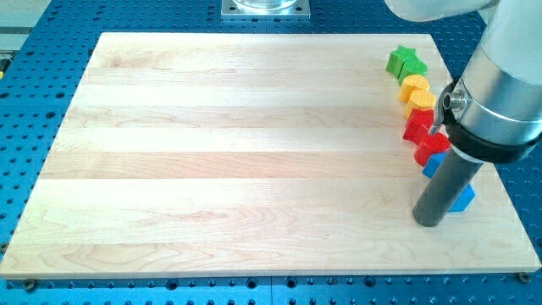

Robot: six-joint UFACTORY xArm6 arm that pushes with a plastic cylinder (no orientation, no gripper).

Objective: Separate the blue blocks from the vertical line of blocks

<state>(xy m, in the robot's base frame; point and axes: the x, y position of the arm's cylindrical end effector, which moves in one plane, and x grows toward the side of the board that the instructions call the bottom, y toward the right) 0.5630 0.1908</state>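
Note:
A vertical line of blocks runs down the board's right side. From the top: a green star block (405, 62), a second green block, a yellow block (413, 84), a yellow hexagon block (421, 101), a red star block (418, 125), a red block (431, 148), then a blue block (433, 165) and a second blue block (462, 198), both partly hidden by the rod. My tip (428, 220) rests on the board just left of the lower blue block and below the upper one, touching or nearly touching them.
The wooden board (237, 152) lies on a blue perforated table (34, 76). The arm's grey body (500, 93) overhangs the board's right edge. A metal mount (266, 8) sits at the view's top.

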